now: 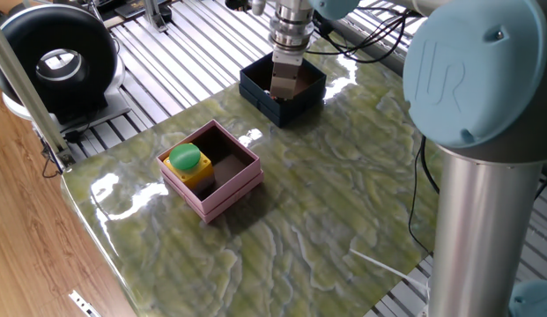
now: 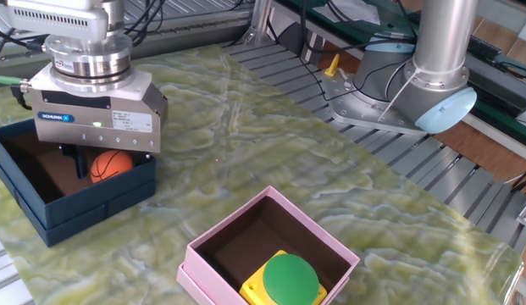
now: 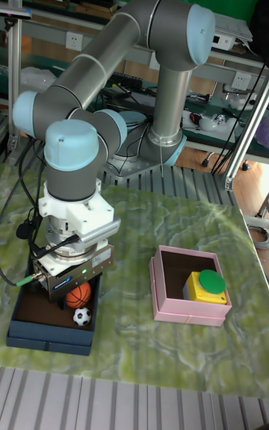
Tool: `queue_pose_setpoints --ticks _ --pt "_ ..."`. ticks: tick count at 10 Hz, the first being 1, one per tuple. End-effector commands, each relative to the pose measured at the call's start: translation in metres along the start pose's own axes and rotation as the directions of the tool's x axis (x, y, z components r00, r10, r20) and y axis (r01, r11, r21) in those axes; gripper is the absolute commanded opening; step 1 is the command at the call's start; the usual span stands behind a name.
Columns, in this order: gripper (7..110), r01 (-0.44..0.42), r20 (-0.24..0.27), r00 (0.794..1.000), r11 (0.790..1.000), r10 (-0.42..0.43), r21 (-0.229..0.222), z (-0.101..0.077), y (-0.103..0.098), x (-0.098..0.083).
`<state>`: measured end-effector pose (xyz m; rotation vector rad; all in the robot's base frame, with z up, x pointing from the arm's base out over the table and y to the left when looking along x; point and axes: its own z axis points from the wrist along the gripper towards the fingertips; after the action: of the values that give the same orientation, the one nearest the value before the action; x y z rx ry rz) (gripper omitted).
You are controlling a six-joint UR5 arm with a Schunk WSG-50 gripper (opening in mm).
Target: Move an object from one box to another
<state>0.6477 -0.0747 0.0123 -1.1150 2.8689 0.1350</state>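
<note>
The navy-blue box (image 2: pixel 76 207) stands at the table's far corner (image 1: pixel 295 104) and appears at the lower left of the tall view (image 3: pixel 45 333). An orange ball (image 2: pixel 110 165) lies inside it, with a small black-and-white ball (image 3: pixel 82 316) beside it. My gripper (image 2: pixel 100 163) reaches down into this box and is shut on the orange ball (image 3: pixel 78 294). One dark finger (image 2: pixel 80 161) shows at the ball's left; the other is hidden under the gripper body. In the one fixed view, the gripper (image 1: pixel 284 88) hides the balls. The pink box (image 1: pixel 211 189) holds a yellow block with a green button (image 2: pixel 288 275).
The table is green marbled stone; the pink box (image 3: pixel 179 307) stands apart from the navy one. The arm's base (image 2: pixel 398 102) is at the table's far edge. A black round device (image 1: pixel 53 57) sits on slatted metal beyond the table. A white cable (image 1: pixel 379 261) lies near one edge.
</note>
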Motion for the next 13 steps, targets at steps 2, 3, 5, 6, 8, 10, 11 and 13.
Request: queue_pose_setpoints --ticks 2,3,5,6,8,10,11,13 --pt "7 -0.043 0.004 0.999 0.998 0.043 -0.052 -0.005 0.011 0.002" --pt "7 -0.046 -0.016 0.999 0.998 0.045 -0.045 -0.007 0.009 0.009" --pt "7 -0.058 -0.023 0.998 0.998 0.057 -0.034 -0.007 0.006 0.01" --pt "7 -0.06 -0.026 0.998 0.998 0.059 -0.026 -0.007 0.004 0.011" --pt "7 -0.063 -0.027 0.998 0.997 0.062 -0.033 -0.008 0.006 0.01" --pt "7 -0.029 -0.032 0.999 0.999 0.028 -0.035 -0.011 0.006 0.01" --pt "7 -0.015 -0.032 0.999 0.999 0.014 -0.031 -0.011 0.004 0.01" --pt "7 -0.002 -0.02 1.0 0.999 0.001 -0.044 -0.011 0.007 0.006"
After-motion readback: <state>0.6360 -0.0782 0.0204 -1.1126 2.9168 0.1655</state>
